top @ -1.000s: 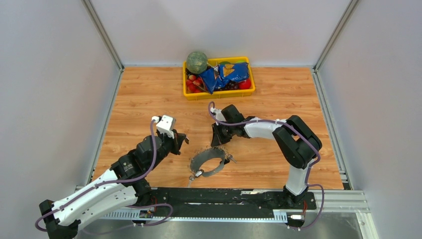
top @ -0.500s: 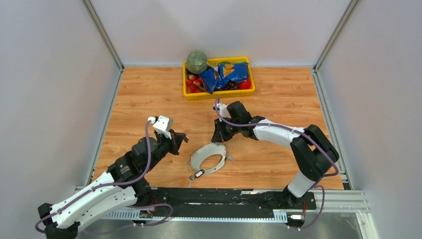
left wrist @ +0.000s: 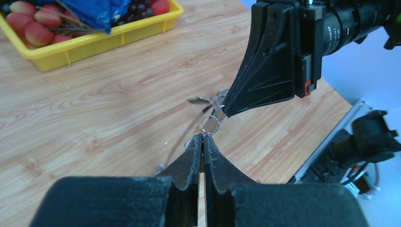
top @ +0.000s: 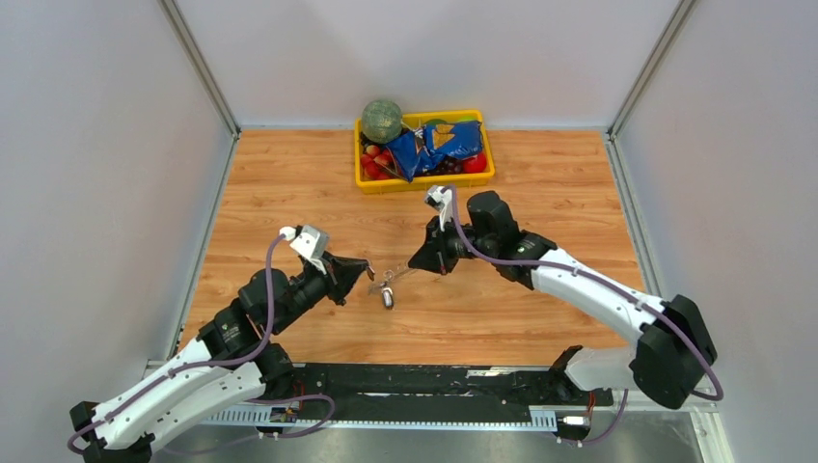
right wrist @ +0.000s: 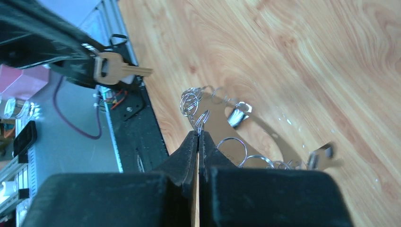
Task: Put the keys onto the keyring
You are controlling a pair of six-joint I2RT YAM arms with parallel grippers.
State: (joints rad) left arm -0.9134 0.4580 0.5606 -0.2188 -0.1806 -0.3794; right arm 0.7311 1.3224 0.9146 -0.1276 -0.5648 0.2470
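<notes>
Status: threading not yet done for the key in hand; the left pincer [top: 365, 271] is closed on the head of the held key [right wrist: 116, 69], blade pointing outward; the right pincer [top: 417, 264] is closed on one small ring of the keyring [top: 395, 278], which hangs off the tabletop [top: 289, 193] between the two pincers. The hanging metal-framed fob dangles below the loop and appears to be on it already; judged state: at least one key left. In the left wrist view a small ring [left wrist: 210, 124] sits just at the closed fingertips [left wrist: 195, 151]; whether the held key touches it cannot be told.

Clearance: the pincer tips are near each other, so there is little room between them; the yellow tray [top: 424, 183] stands well apart at the far edge; bare tabletop lies to both sides; the black base rail [top: 434, 378] bounds the near edge.
</notes>
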